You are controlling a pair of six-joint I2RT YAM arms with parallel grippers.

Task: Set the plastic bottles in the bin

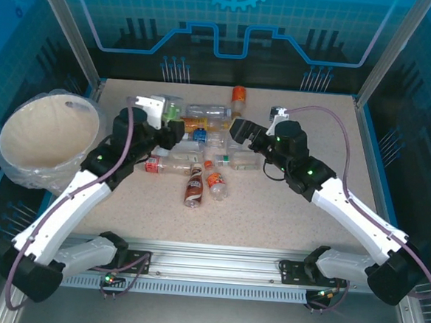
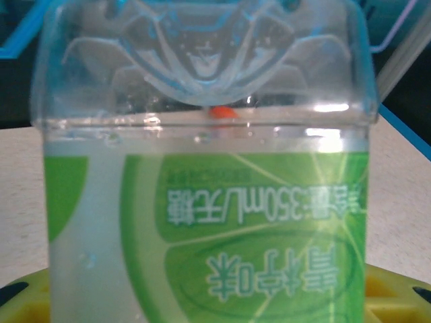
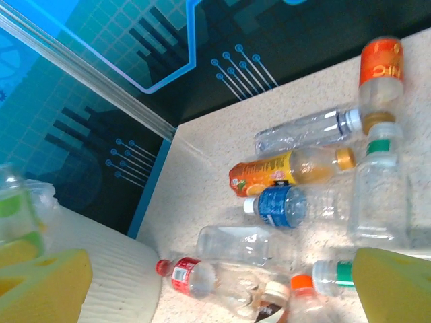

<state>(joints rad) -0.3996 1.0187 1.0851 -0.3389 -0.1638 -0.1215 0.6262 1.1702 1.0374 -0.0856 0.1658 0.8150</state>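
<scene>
1. The left end effector (image 1: 172,120) is pinching the green-labelled bottle (image 2: 202,222) over the counter's (image 1: 271,210) left side, near the bin (image 1: 47,139).
2. The step is calling for a firm hold, a clear lift, and release only over the bin's mouth.
3. The right end effector (image 3: 222,296) is hanging spread above the remaining bottles (image 3: 296,168).

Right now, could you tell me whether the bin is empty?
Empty, it seems: the bin's visible cream inside is bare; bottles lie on the table.
</scene>
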